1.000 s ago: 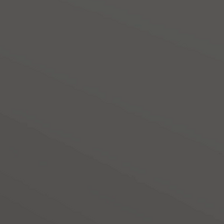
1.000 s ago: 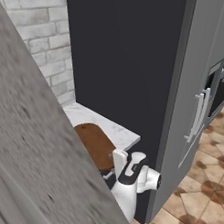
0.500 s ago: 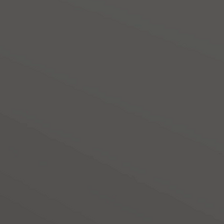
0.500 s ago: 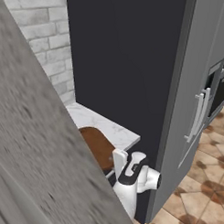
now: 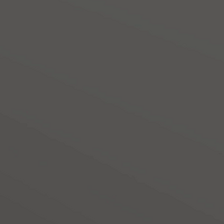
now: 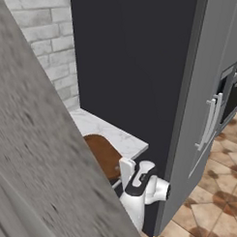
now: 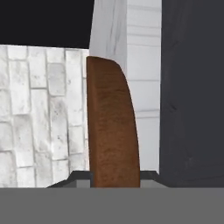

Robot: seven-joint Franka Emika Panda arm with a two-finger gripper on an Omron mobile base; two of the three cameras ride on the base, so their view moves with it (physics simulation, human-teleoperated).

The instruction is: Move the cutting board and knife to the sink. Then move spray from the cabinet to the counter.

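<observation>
The cutting board, dark-brown wood with a rounded end, stands between my two finger tips and stretches away from the hand. My gripper is shut on its near edge. From the right base view the cutting board lies on the white marble counter, and my gripper sits at the board's near end, at the counter's corner. The knife, the sink, the spray and the cabinet are out of view.
A tall dark panel rises right behind the counter, next to a grey fridge with a bar handle. White brick wall is at the back left. A blurred grey surface crosses the foreground. Tiled floor lies to the right.
</observation>
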